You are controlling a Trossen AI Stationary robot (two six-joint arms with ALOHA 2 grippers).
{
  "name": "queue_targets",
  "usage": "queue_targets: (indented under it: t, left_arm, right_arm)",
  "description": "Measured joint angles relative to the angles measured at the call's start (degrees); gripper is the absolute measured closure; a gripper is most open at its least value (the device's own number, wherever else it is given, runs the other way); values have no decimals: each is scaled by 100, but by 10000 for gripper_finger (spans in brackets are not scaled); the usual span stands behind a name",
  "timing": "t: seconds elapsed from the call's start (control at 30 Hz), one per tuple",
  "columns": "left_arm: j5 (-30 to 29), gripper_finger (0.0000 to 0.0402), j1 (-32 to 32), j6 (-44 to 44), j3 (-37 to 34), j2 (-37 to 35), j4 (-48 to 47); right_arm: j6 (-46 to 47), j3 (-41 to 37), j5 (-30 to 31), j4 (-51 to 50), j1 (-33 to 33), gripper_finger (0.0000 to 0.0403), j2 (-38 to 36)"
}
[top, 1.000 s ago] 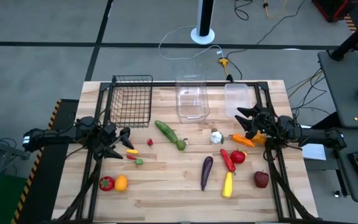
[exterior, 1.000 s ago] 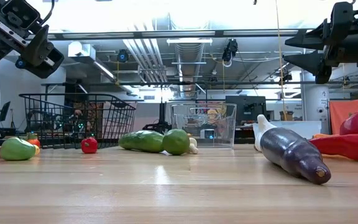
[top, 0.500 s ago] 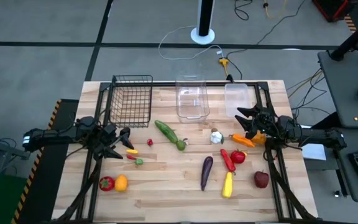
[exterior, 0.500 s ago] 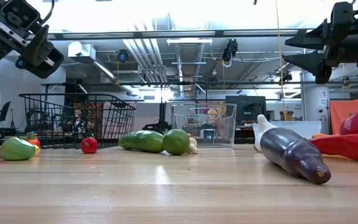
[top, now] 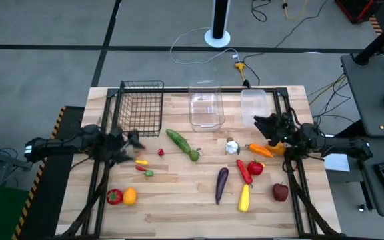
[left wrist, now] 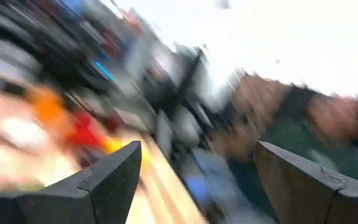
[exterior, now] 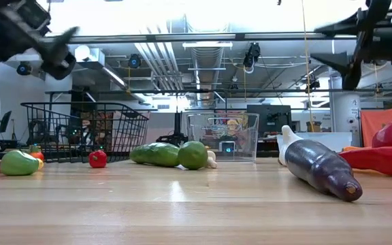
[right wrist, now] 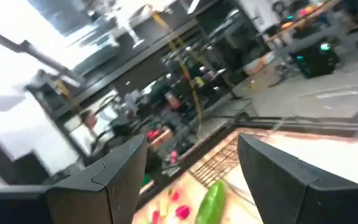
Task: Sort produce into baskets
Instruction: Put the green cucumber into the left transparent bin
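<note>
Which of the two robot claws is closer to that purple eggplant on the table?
The right. The right gripper hangs above the table's far right part, diagonally beyond the eggplant. The left gripper hangs over the table's left side, farther off.

Pale wood table (top: 179, 200), slightly shiny; black wire basket (top: 142, 107); clear glossy plastic bin (top: 205, 107).

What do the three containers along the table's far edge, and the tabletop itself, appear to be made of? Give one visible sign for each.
Black basket: apparently dark-coated metal wire; open grid. Taller clear bin: likely glossy plastic; the wood shows through. Shallower bin: probably cloudy plastic; paler, less see-through. Tabletop: light wood, smooth; plank seams and grain.
</note>
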Motion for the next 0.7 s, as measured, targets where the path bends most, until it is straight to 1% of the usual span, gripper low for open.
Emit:
queue_targets:
  t: [0.1,0.17,0.2,0.27,0.33,0.4,0.5,0.53,0.63,0.7]
  left_arm:
    - [-2234,106,2,-633,0,0,631]
    - [-3547,106,3,-1213,4,0,822]
    - [-4034,106,4,-1506,4,0,856]
    - [-4722,106,2,-1952,4,0,857]
    - [-5014,106,2,-2255,4,0,854]
    - [-5018,106,2,-2310,4,0,854]
    - [-5012,106,2,-2261,4,0,851]
    - [-4951,106,0,-2170,4,0,850]
    - [-4282,106,-71,-1506,4,135,857]
    - [-4157,106,-225,-1437,4,397,882]
  right_arm:
    - [-193,343,-73,23,0,158,313]
    - [-395,599,-76,-57,0,158,630]
    - [-513,728,-75,-89,0,158,820]
    - [-634,1028,-78,-267,0,158,1207]
    - [-762,1357,-74,-679,0,158,1583]
    - [-919,1711,-20,-1306,0,158,1902]
    - [-973,2236,241,-2328,0,158,2238]
    - [-971,2371,320,-2572,0,158,2312]
    - [-979,2647,381,-2993,0,158,2427]
    - [-989,2739,379,-3044,0,158,2456]
